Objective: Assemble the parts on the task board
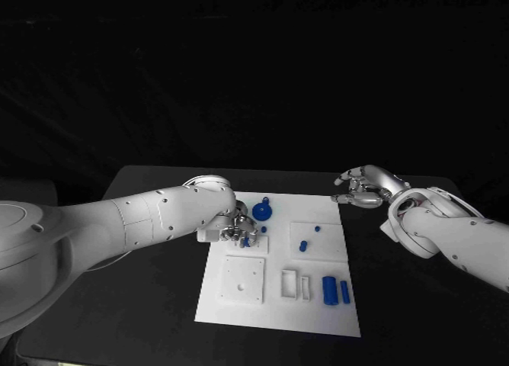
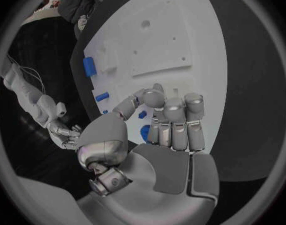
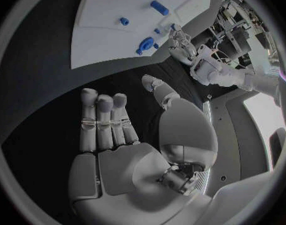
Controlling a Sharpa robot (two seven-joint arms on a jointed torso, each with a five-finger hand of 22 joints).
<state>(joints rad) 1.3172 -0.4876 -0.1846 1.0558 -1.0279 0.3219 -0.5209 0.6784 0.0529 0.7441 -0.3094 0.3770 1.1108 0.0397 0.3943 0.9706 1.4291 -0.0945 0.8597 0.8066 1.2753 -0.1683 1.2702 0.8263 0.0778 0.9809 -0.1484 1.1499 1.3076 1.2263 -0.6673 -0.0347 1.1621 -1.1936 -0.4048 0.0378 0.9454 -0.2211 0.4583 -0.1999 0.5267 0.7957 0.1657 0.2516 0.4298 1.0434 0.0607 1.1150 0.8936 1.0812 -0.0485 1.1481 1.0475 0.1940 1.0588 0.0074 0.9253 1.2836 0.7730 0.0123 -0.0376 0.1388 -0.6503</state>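
1. The black table (image 1: 155,305) carries the white task board (image 1: 321,305), long axis running away from the robot, bare table on both sides.
2. The left hand (image 1: 235,226) hangs over the board's far left; I cannot tell whether it holds anything.
3. The right hand (image 1: 368,187), fingers apart and empty, hovers off the board's far right corner.
4. Blue parts: a round one (image 1: 262,210), several small ones (image 1: 303,245), two upright bars (image 1: 331,291) side by side.

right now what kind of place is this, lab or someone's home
Most likely a robotics lab or test cell, not a home: a white task board with small blue parts lies on a black table against a dark backdrop, and racks of equipment stand nearby in the right wrist view.
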